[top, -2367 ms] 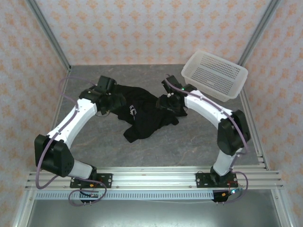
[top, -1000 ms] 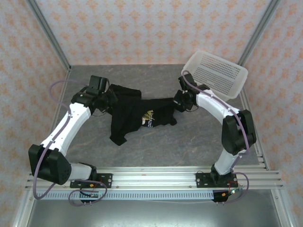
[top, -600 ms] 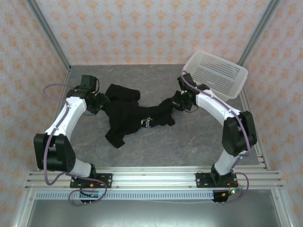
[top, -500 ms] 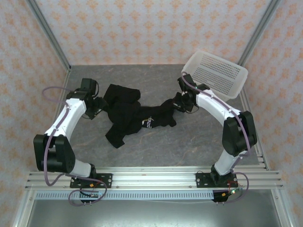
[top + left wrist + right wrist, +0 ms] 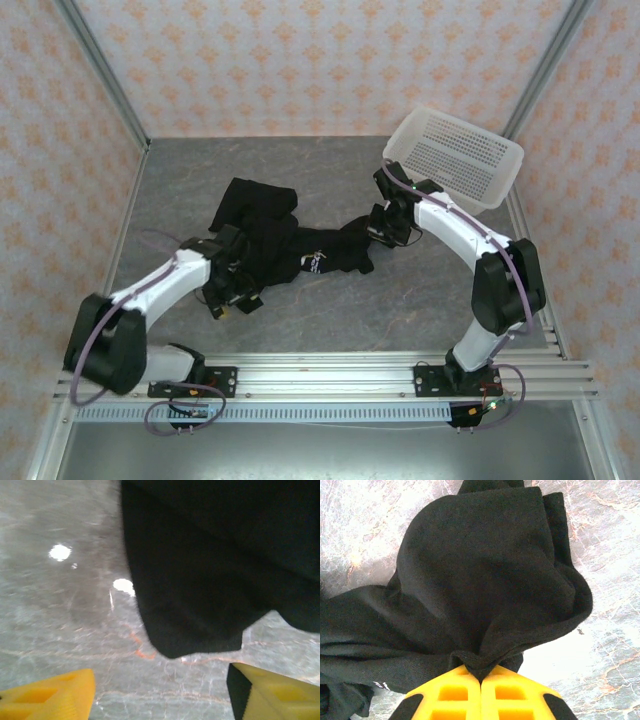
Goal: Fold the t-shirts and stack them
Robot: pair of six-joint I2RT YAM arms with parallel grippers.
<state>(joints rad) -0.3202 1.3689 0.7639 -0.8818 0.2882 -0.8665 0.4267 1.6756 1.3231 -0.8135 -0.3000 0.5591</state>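
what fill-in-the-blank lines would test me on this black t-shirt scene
The right gripper is ___ on a fold of the large black cloth t-shirt.
The left gripper is ___, its yellow fingers apart over the grey marbled table.
The white perforated plastic basket sits at the table's far ___ corner.
Missing words: shut; open; right.
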